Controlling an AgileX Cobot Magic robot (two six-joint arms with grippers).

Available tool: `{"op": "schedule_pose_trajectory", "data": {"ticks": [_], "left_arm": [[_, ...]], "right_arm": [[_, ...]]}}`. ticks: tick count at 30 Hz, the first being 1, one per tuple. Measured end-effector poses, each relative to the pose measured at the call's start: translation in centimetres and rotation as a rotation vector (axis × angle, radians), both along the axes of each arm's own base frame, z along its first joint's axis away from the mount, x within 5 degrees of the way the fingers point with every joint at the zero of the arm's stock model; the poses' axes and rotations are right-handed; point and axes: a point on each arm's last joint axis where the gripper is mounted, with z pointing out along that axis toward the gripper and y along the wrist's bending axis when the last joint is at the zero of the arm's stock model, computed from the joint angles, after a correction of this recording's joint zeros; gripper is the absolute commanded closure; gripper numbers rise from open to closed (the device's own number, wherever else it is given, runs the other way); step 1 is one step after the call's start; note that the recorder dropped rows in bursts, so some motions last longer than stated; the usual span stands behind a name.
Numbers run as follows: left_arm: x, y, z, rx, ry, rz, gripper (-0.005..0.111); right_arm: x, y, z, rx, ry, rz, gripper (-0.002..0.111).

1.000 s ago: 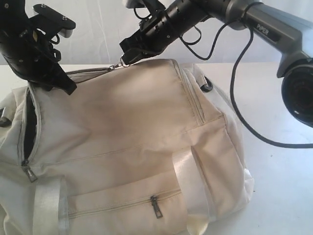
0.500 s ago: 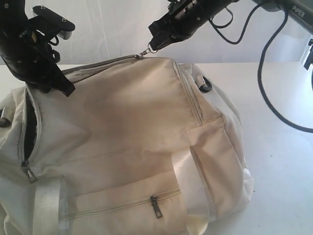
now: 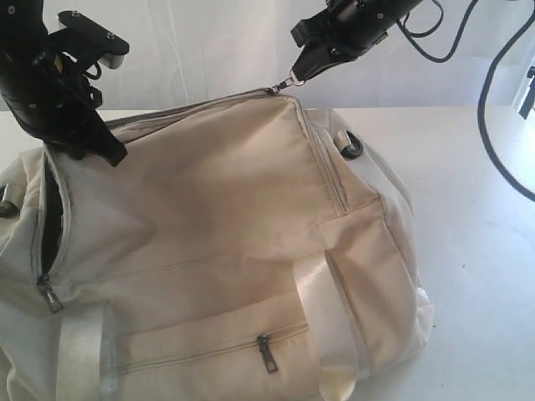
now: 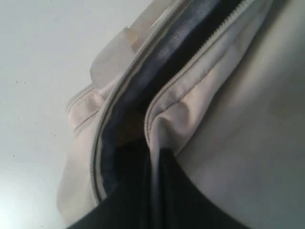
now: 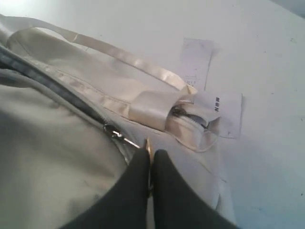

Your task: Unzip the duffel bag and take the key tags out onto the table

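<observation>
Pulling the zipper looks like the current step. Right tool [image 3: 303, 72] is pinched closed on the zipper pull [image 3: 287, 83] at the top seam of the duffel bag [image 3: 217, 217], with the pull drawn taut. Left tool [image 3: 104, 146] is clamped on bag fabric beside the open stretch of zipper, at the end toward the table's left edge in the exterior view. The left wrist view is dark there, so it's probably only a thin fold. Bag fills the middle of the table [image 3: 476, 276], top seam toward the far edge. Key tags not visible, presumably inside. Cloth is soft and slack and will buckle under pull, so it needs a counter-hold near the slider. Metal pull is small and slick: grip the tab flat, pull along the teeth.
</observation>
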Motion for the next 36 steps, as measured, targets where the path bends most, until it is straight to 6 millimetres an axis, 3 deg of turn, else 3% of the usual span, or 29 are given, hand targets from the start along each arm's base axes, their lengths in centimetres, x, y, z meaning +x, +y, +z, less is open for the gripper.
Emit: {"op": "schedule_pose_trajectory", "data": {"ticks": [10,16,18,23,26,29,36], "left_arm": [[-0.1,-0.2,0.0,-0.01,0.005,-0.007,0.107],[-0.1,-0.3,0.0,-0.018,0.004,-0.009,0.105],[-0.1,-0.4,-0.1,-0.029,0.008,-0.011,0.096],[-0.4,-0.8,-0.3,-0.052,0.052,-0.082,0.054],[-0.4,-1.2,-0.1,-0.084,0.056,-0.131,0.04],[-0.1,-2.0,1.1,-0.149,0.013,-0.191,0.039],[1.0,-5.4,6.5,-0.417,-0.171,-0.445,0.04]], "right_arm": [[-2.8,-1.9,0.5,-0.048,0.053,-0.045,0.108],[-4.3,-2.5,-0.2,-0.044,0.081,-0.067,0.108],[-4.4,-2.6,-0.5,-0.039,0.078,-0.062,0.108],[-4.2,-2.6,-0.8,0.031,0.028,-0.038,0.108],[-3.9,-2.5,-0.6,0.081,-0.024,-0.041,0.108],[-3.6,-2.3,-0.3,0.113,-0.066,-0.049,0.108],[-3.4,-2.3,-0.2,0.118,-0.093,-0.048,0.108]]}}
